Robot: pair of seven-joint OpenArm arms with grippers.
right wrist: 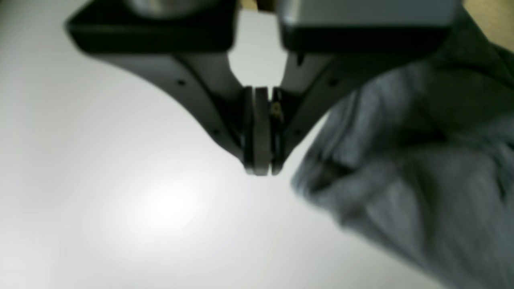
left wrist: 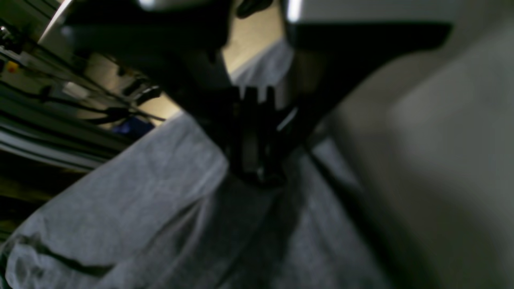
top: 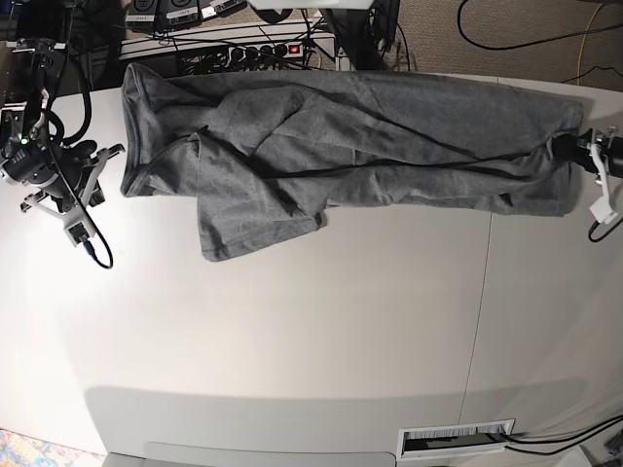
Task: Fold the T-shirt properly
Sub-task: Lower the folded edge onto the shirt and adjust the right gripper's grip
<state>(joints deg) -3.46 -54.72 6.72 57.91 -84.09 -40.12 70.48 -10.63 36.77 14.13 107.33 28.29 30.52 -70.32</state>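
The heather-grey T-shirt (top: pixel 370 146) lies stretched sideways across the far part of the white table (top: pixel 292 321), with one sleeve flap (top: pixel 243 224) hanging toward the front. At the base view's right end, my left gripper (top: pixel 574 146) is shut on a bunched edge of the T-shirt; in the left wrist view its tips (left wrist: pixel 257 176) pinch the grey cloth (left wrist: pixel 140 192). My right gripper (right wrist: pixel 261 170) is shut with nothing between its pads, just off the crumpled edge of the T-shirt (right wrist: pixel 401 180). In the base view it (top: pixel 115 150) sits by the T-shirt's left end.
A power strip and tangled cables (top: pixel 243 49) run along the table's back edge. A seam (top: pixel 482 292) crosses the table at the right. A white slotted plate (top: pixel 456 440) sits at the front edge.
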